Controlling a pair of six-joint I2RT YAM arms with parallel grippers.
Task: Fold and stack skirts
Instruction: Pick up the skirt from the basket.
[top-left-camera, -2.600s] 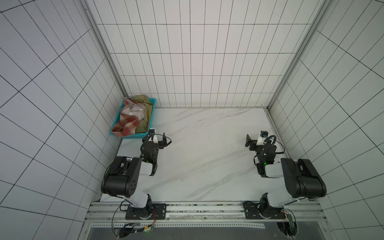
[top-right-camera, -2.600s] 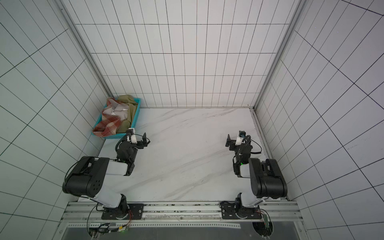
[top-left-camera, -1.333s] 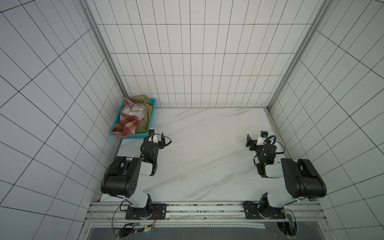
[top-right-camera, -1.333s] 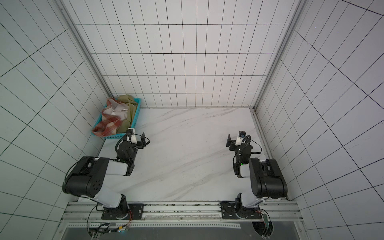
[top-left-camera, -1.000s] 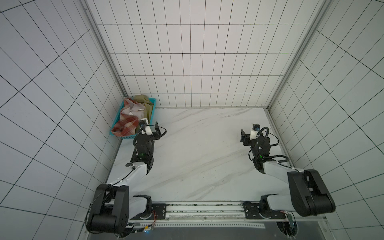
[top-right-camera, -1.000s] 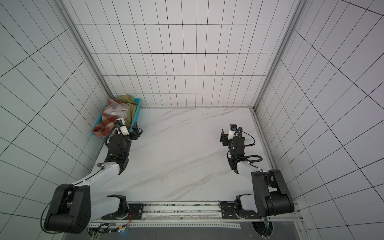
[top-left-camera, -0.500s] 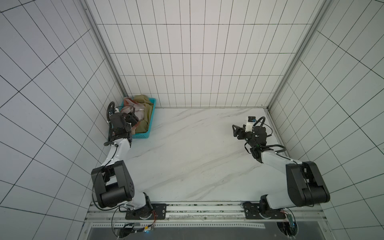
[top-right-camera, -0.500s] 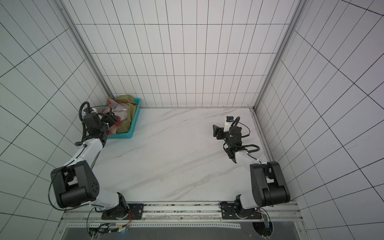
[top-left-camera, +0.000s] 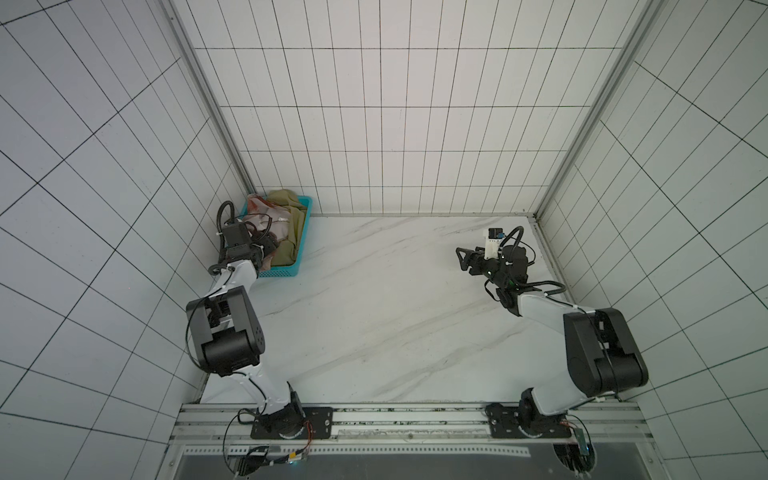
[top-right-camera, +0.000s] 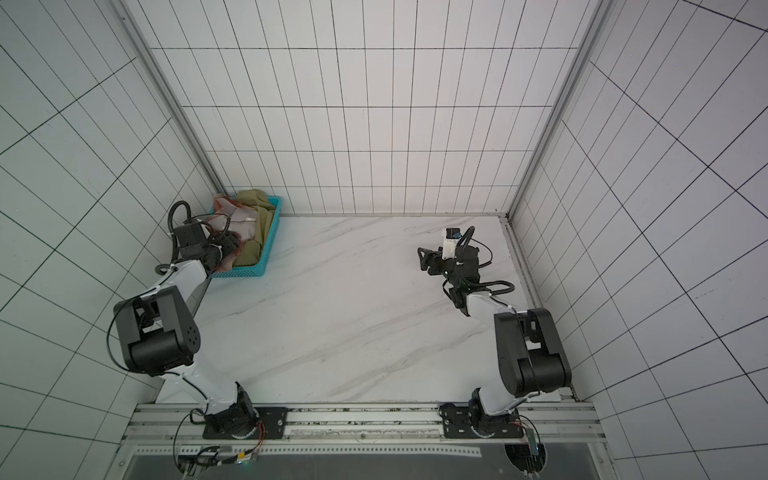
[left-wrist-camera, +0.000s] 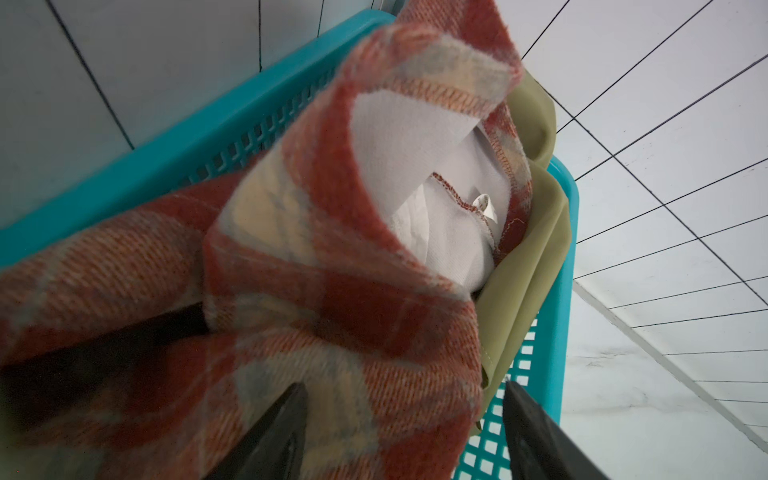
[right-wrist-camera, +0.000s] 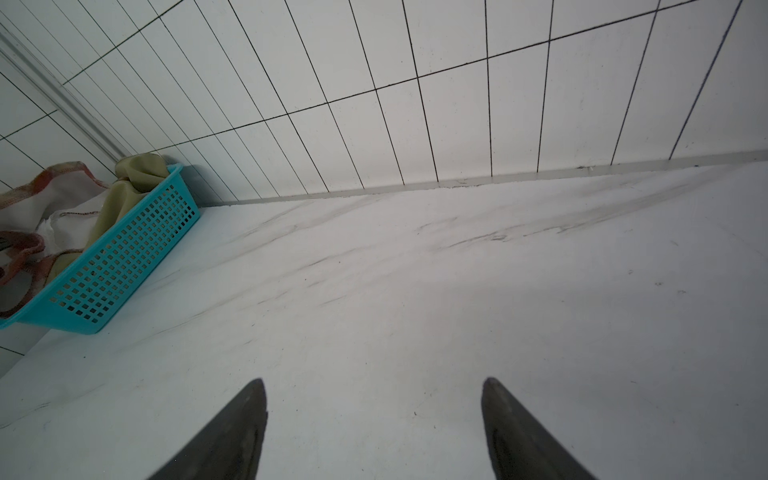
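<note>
- The step in hand is judged to be the first pick: the plaid skirt (left-wrist-camera: 332, 291) is to be drawn out of the teal basket (left-wrist-camera: 561, 291) by the left gripper (left-wrist-camera: 403, 386).
- The jaws of that gripper are partly open and nothing is clamped. A thick fold of the plaid skirt lies between them and shows behind one finger.
- The other finger is seen close to the basket's mesh wall. Whether it sits inside that wall cannot be told, so it is best checked before closing.
- A thin edge of cloth, such as the stitched hem, is better taken than the bulky roll.
- The olive skirt (left-wrist-camera: 528, 257) is tucked beside the plaid one against the wall and should be kept out of the bite.
- A slow, upward lift is advised — otherwise the light basket may be dragged along.
- Both skirts are bunched in the basket at the table's far corner on the left arm's side.
- The right gripper (right-wrist-camera: 372, 380) is held wide open and empty above the bare marble table (right-wrist-camera: 415, 270), well apart from the basket.
</note>
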